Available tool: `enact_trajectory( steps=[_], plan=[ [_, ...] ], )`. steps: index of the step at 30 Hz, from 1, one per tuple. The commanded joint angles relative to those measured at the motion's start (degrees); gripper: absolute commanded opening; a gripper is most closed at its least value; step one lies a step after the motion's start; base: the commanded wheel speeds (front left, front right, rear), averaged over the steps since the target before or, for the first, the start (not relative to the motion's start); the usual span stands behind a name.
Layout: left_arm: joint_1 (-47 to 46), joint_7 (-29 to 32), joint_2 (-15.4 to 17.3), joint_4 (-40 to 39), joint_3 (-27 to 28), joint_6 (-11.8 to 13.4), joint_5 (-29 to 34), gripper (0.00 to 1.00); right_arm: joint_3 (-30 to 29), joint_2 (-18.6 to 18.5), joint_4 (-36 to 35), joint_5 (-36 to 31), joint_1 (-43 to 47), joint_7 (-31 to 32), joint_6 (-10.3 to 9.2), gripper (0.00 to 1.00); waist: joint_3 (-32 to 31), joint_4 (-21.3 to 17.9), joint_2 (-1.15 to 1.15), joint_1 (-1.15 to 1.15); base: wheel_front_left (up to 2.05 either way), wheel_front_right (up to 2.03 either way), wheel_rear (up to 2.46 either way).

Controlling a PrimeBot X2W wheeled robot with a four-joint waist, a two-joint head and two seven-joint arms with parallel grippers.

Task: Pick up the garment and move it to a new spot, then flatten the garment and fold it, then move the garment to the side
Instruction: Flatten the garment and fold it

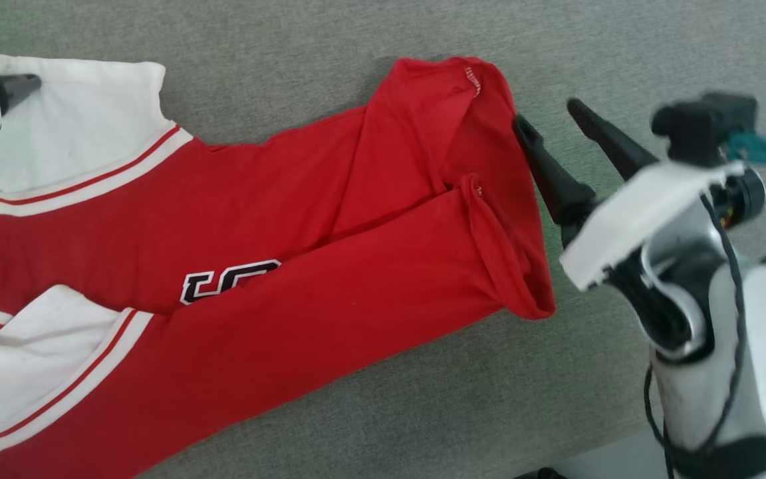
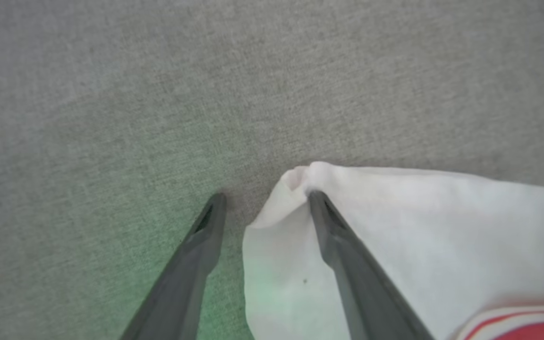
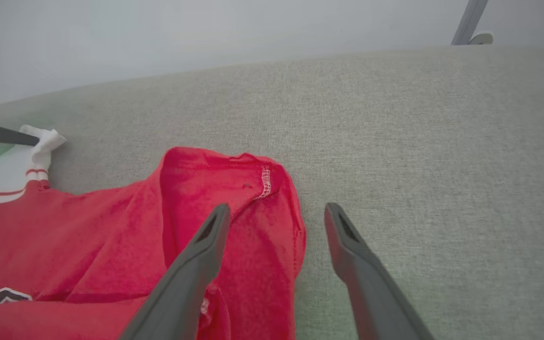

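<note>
One garment (image 1: 256, 219) end touches the left hand (image 2: 266, 195), the other borders the right hand (image 3: 276, 207).

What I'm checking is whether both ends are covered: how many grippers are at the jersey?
2. The left gripper straddles a white corner of the jersey, jaws open; the right gripper straddles the red hem edge at the opposite end, jaws open.
</note>
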Motion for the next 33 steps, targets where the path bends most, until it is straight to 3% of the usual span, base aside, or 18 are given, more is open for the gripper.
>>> enact_trajectory(
  steps=[1,11,18,19,20,21,26,33],
  plan=[
    [1.6,0.8,-1.3,1.4,-1.5,-0.3,-0.1,0.00,0.3,-0.1,0.8,0.3,-1.5,0.7,-0.01,1.00,0.3,0.3,0.00,0.00,0.00,0.00,0.00],
    [-2.8,-1.3,-8.0,6.2,-2.7,-4.2,1.2,0.00,4.6,-2.7,16.8,1.2,-17.8,12.0,-0.02,1.00,1.4,3.7,0.00,0.00,0.00,0.00,0.00],
    [-4.7,-3.4,-11.0,9.7,-3.0,-6.4,1.6,0.00,7.9,-2.5,29.9,0.0,-25.4,21.4,-0.01,1.00,1.6,5.7,0.00,0.00,0.00,0.00,0.00],
    [-4.8,-3.8,-11.2,10.1,-2.9,-6.6,1.6,0.00,8.7,-2.3,31.3,0.3,-25.9,22.8,0.00,0.75,1.5,5.9,0.00,0.00,0.00,0.00,0.00],
    [-4.9,-4.0,-11.6,10.6,-2.9,-6.9,1.5,0.00,9.3,-2.4,32.3,0.7,-26.3,23.9,0.00,0.31,1.5,6.2,0.00,0.00,0.00,0.00,0.00],
    [-4.9,-4.3,-11.8,11.0,-3.0,-7.0,1.6,0.00,9.6,-2.4,32.9,1.0,-26.7,24.4,0.00,0.00,1.4,6.4,0.00,0.00,0.00,0.00,0.00],
    [-5.7,-6.4,-12.2,12.5,-2.5,-8.3,1.6,0.00,10.2,-4.3,32.6,2.0,-27.7,24.1,-0.01,0.00,0.2,7.8,0.00,0.00,0.00,0.00,0.00],
    [-7.4,-6.6,-12.8,10.6,-1.5,-9.7,0.2,0.00,10.6,-9.1,25.6,4.9,-25.0,19.9,-0.02,0.00,-3.5,11.1,0.00,0.00,0.00,0.00,0.00]
  ],
)
